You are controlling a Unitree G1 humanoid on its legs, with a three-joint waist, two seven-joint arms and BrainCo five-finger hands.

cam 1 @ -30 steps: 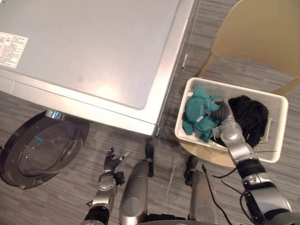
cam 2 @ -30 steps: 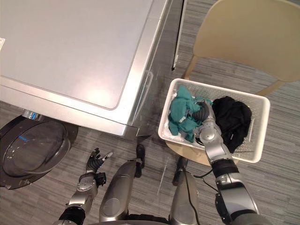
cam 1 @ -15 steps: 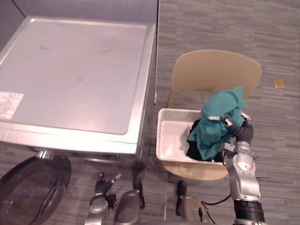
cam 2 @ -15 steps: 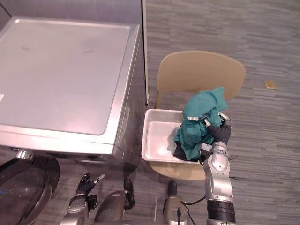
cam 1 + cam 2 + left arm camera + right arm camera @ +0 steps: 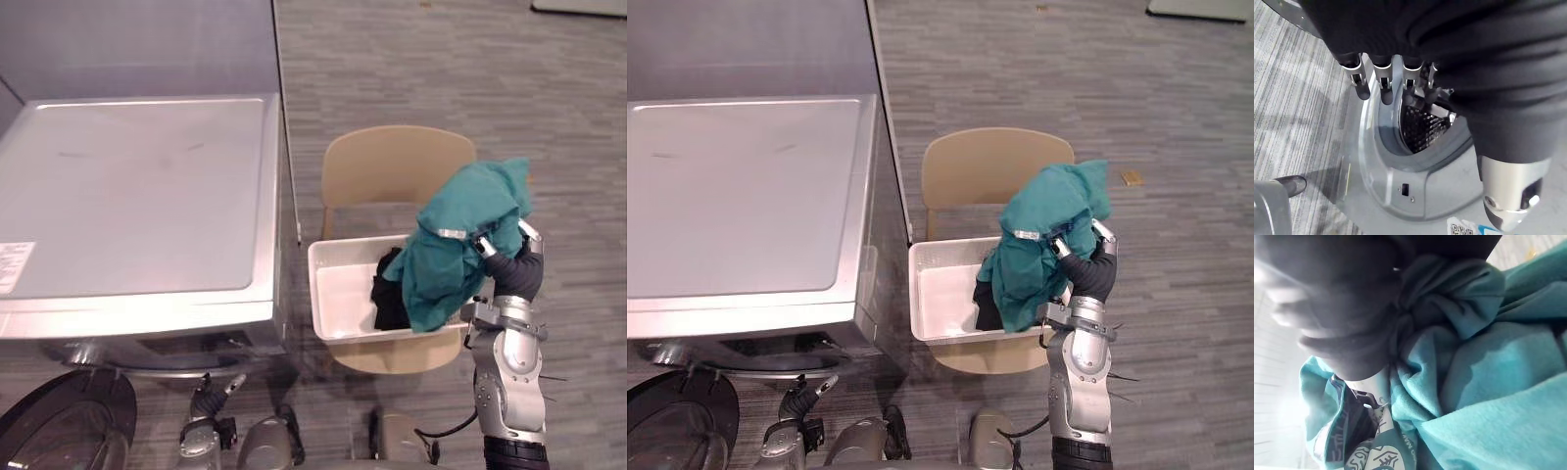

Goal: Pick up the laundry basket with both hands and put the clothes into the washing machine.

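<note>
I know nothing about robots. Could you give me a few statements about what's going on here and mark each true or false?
The right hand grips a teal garment above the basket. True.
The basket stands on the floor. False: it sits on a tan chair.
The basket is empty. False: a black garment lies in it.
The washing machine has its door open. True.
The left hand holds the basket. False: it hangs open, low before the washing machine.

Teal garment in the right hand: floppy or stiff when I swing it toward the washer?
Likely floppy: the teal garment drapes in folds below the right hand, its hem hanging over the laundry basket. Probably light, since one bunched grip holds it up.
</note>
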